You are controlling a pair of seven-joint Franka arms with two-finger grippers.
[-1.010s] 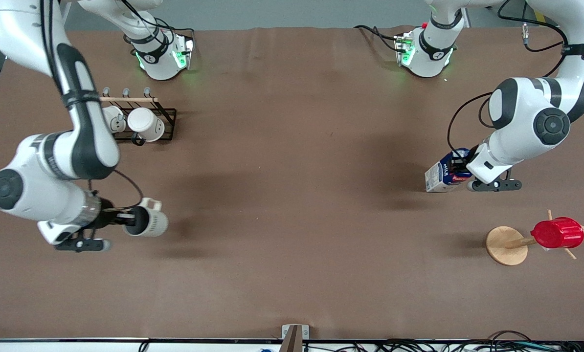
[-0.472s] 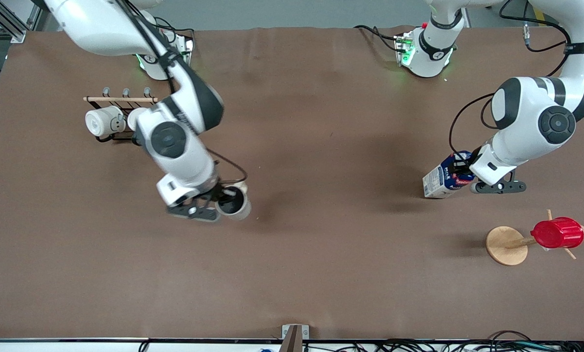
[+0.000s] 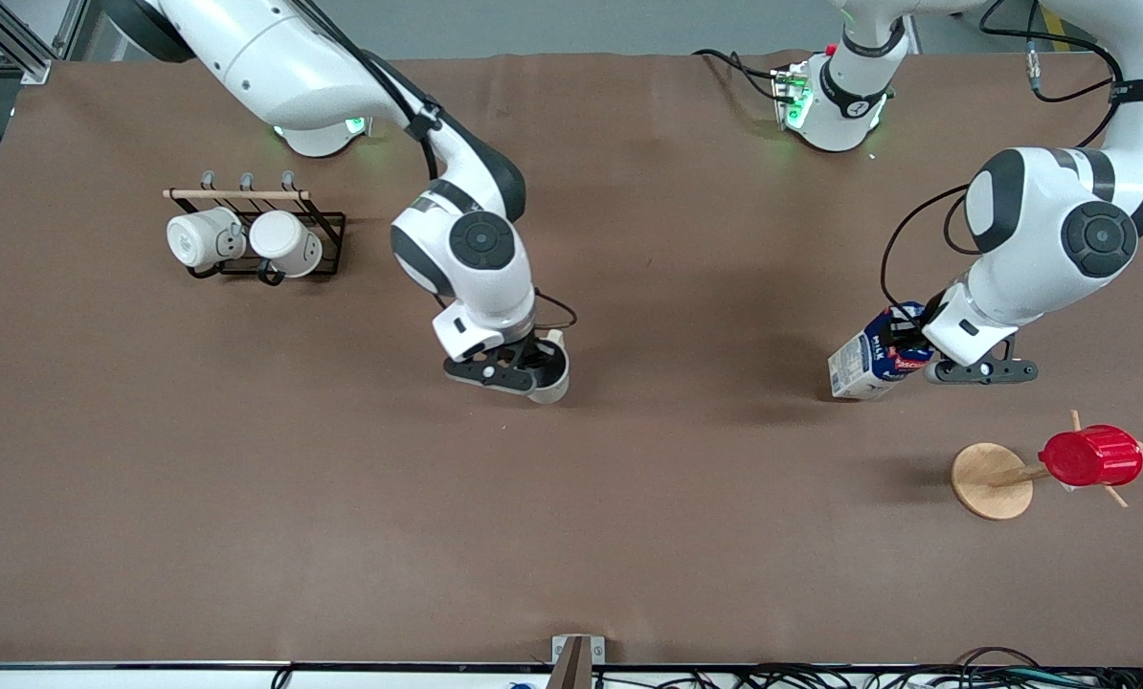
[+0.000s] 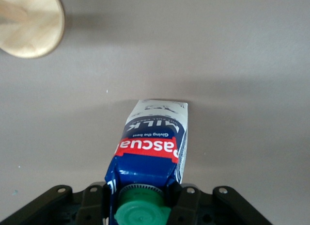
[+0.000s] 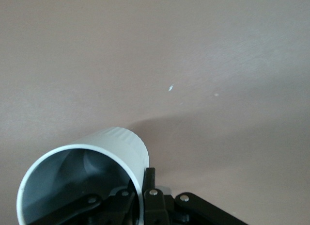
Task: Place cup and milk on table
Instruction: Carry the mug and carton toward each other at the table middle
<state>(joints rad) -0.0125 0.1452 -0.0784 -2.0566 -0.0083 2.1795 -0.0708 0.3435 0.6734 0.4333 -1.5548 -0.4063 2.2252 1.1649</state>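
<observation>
My right gripper (image 3: 533, 368) is shut on the rim of the cream cup (image 3: 552, 381), one finger inside and one outside, holding it over the middle of the brown table (image 3: 629, 498). The right wrist view shows the cup's grey inside (image 5: 77, 186) pinched in that gripper (image 5: 143, 198). My left gripper (image 3: 921, 352) is shut on the top of the blue-and-white milk carton (image 3: 863, 362), which hangs tilted over the table toward the left arm's end. In the left wrist view the carton (image 4: 152, 142) with its green cap (image 4: 141, 210) sits between the fingers (image 4: 186, 203).
A black rack (image 3: 332, 239) holds two whiter mugs (image 3: 284, 242) toward the right arm's end. A wooden stand (image 3: 988, 481) with a red ribbed cup (image 3: 1091, 456) lies nearer the front camera than the carton; its round base shows in the left wrist view (image 4: 29, 24).
My right arm has swung from its end of the table toward the middle, carrying the cup. My left gripper and the carton have shifted only slightly.
</observation>
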